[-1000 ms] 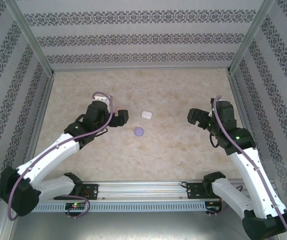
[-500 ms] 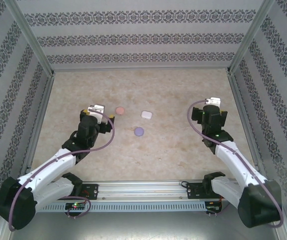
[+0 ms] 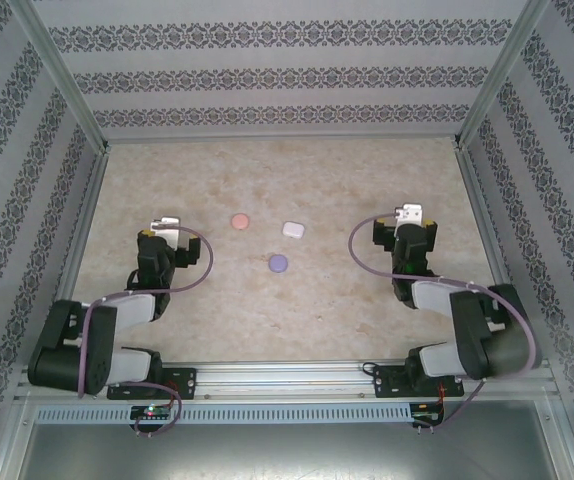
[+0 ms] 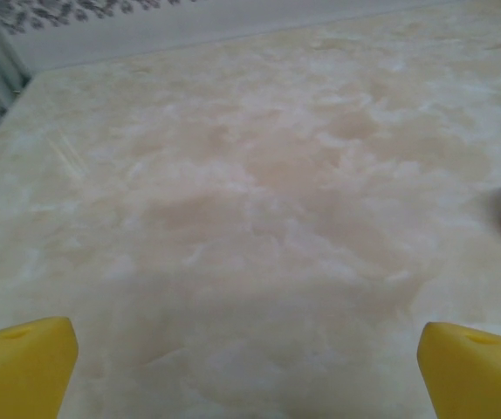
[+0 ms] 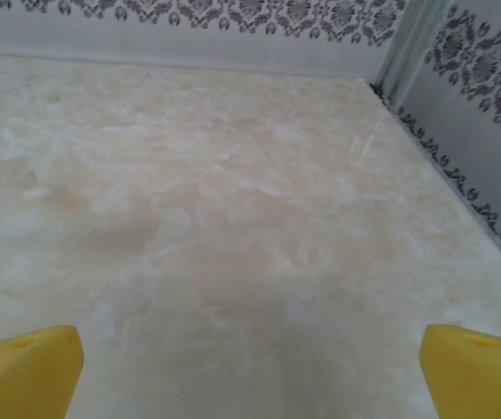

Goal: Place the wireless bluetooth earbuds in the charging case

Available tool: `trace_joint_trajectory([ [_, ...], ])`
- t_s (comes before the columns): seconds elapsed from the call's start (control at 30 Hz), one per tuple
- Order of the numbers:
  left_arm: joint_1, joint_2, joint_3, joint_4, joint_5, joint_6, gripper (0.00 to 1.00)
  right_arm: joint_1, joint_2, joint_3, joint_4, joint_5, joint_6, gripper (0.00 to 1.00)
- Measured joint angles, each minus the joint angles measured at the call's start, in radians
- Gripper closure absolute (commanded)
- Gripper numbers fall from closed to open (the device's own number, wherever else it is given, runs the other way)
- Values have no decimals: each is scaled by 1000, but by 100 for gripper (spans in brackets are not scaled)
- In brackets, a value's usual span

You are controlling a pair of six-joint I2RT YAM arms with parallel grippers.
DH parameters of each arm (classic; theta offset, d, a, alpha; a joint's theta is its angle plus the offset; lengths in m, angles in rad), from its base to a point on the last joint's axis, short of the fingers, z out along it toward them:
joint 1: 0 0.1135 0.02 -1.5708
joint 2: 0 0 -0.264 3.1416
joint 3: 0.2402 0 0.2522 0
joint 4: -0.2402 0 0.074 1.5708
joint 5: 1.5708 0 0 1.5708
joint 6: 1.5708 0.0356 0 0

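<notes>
Suggesting completion, the small pink round case (image 3: pixel 240 220), the white squarish case (image 3: pixel 292 229) at its 3 o'clock and the purple round case (image 3: pixel 278 263) lie seemingly shut, while the left gripper (image 4: pixel 250 371) and right gripper (image 5: pixel 250 371) gape empty.

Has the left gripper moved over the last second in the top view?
Yes. The left gripper has pulled back leftward, away from the pink case that it was covering; the case now lies bare to its right.

The counter (image 3: pixel 347 300) looks like smooth, pale stone with a soft shine. The walls (image 3: pixel 267 80) look like matt printed paper. The rail (image 3: pixel 287 372) is grey metal. On the left hand (image 4: pixel 249 375) the yellow fingertips (image 4: pixel 19 371) look matt. The pink case (image 3: pixel 240 220) looks smooth.
</notes>
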Motion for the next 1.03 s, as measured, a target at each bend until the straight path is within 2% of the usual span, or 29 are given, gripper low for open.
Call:
trace_joint_trajectory([
  [0.17,22,113,11,73,107,-1,0,-59,89,-45,139,-104,2,2],
  [0.33,55,203,46,114,182,-8,1,-116,108,13,108,-228,13,2],
  [0.47,113,217,103,101,249,-33,0,-143,108,46,105,-274,28,2],
  [1.03,123,217,123,77,241,-65,0,-124,108,47,82,-275,29,2],
])
